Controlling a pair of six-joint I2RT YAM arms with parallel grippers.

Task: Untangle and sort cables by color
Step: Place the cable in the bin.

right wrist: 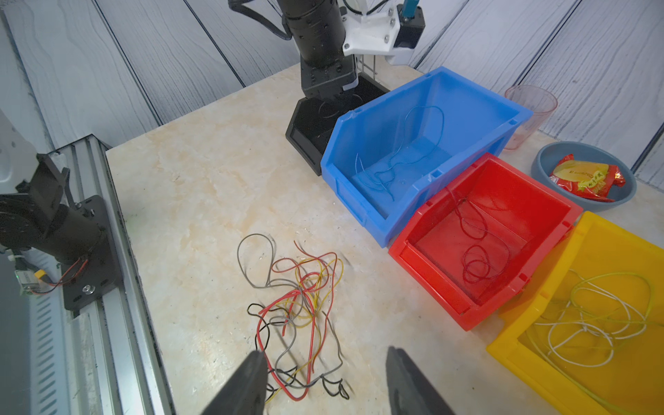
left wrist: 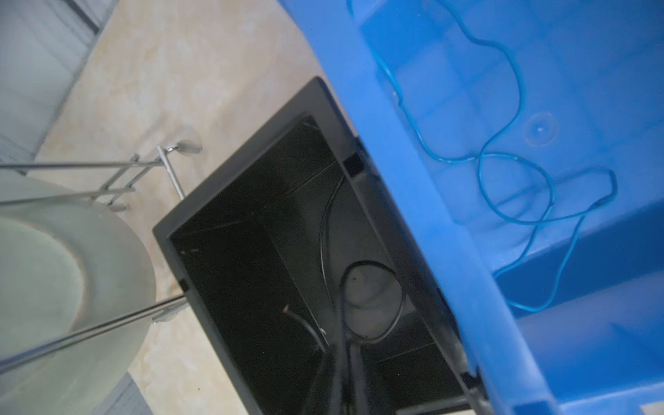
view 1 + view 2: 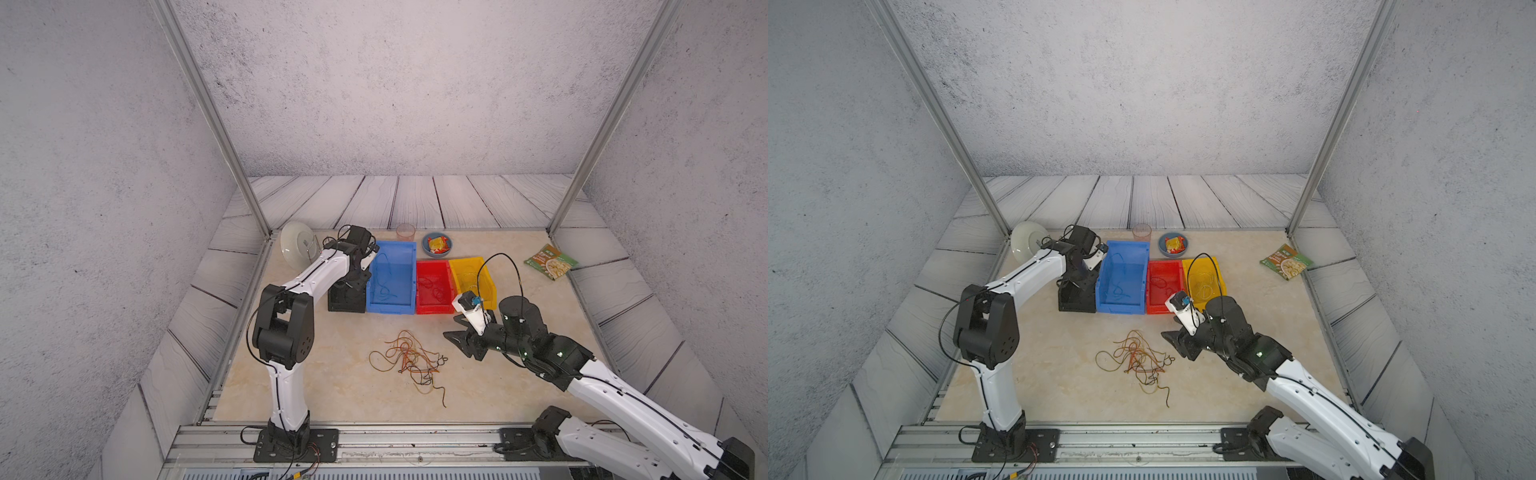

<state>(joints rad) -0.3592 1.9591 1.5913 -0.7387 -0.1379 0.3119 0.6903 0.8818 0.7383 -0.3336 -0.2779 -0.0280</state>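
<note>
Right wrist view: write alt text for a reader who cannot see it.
A tangle of red, yellow, grey and black cables lies on the pale table, the open right gripper poised over one end of it. Beside it stand a blue bin, a red bin and a yellow bin in a row, each holding a few more.

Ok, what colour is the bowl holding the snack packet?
Grey-blue. The bowl shows best in the right wrist view.

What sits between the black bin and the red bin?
The blue bin, side by side with the black bin and the red bin, a blue cable inside. Clear in both top views.
</note>
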